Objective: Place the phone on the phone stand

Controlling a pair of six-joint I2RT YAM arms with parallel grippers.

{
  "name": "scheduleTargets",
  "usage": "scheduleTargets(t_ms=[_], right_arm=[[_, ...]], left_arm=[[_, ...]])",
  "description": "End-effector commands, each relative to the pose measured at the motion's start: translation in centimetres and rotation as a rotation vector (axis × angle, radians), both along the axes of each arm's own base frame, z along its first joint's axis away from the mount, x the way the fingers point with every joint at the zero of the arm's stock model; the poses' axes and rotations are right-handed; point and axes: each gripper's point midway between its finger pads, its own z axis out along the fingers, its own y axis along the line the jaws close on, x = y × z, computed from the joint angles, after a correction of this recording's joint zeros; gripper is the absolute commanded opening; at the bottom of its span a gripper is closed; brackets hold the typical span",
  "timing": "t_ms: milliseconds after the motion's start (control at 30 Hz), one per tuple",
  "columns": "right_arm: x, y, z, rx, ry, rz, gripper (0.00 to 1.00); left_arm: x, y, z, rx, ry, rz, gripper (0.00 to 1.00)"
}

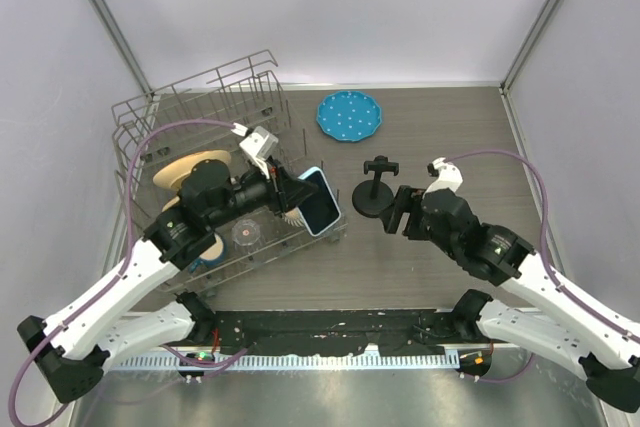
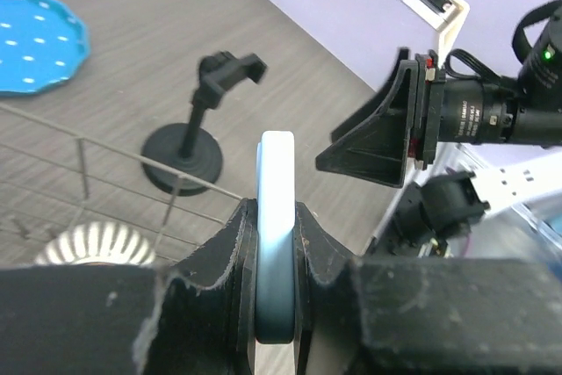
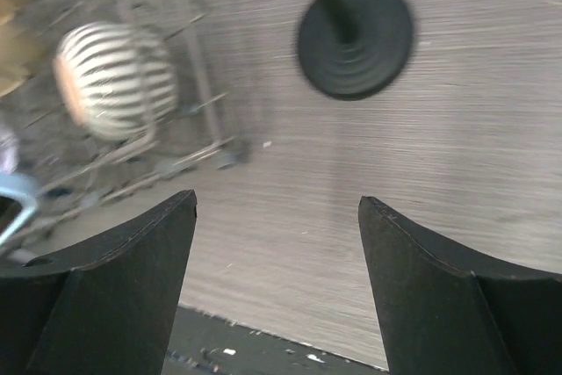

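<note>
where left gripper (image 2: 276,221) pinches phone (image 2: 277,164) edge-on, phone stand (image 2: 185,155) nearby.

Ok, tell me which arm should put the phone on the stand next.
Left. Its jaws clamp the phone edge-on, with the phone stand just ahead; the right arm has its jaws open and empty near the stand.

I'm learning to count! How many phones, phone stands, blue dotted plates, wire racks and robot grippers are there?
phone: 1
phone stand: 1
blue dotted plate: 1
wire rack: 1
grippers: 2 (left gripper, right gripper)
Total: 6
</note>
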Motion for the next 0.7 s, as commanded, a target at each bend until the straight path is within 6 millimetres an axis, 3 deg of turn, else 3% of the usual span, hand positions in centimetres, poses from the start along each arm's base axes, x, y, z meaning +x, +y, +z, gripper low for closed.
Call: scheduleTargets(t_ms=[0,133,233,267,367,467,600,667], right_arm=[[2.1,-5.5,0.9,-0.192,-0.018,-0.293,0.8],[4.4,-5.9,2.4,-0.275,-0.108,-0.295,0.75],[6.3,-5.0,3.1,-0.233,-0.152,-0.25,0.63],[7.0,-3.8,4.0,-0.183,-0.185,-0.18,0.57],[7.7,-2.4,5.1,-0.138,-0.277,-0.1,0.47],[8.2,-1.6,4.6,-0.152,-0.303,-0.052,0.46],[9.0,-1.9,3.2,-0.224,-0.338,-0.047,0.43],[9.5,-2.5,3.7,-0.231,-0.377,-0.086,0.42]], left_arm=[[1.3,2.5,4.1,-0.088,-0.124,0.156,0.0],[0.8,2.5,4.3,-0.1,-0.138,0.139,0.0],[0.3,2.1,4.0,-0.088,-0.154,0.111,0.0],[0.1,1.8,3.9,-0.083,-0.156,0.101,0.0],[-0.1,1.5,3.5,-0.066,-0.164,0.083,0.0],[-0.1,1.3,3.3,-0.062,-0.16,0.072,0.0],[-0.5,1.2,3.7,-0.069,-0.162,0.049,0.0],[-0.6,1.0,3.6,-0.072,-0.169,0.04,0.0]])
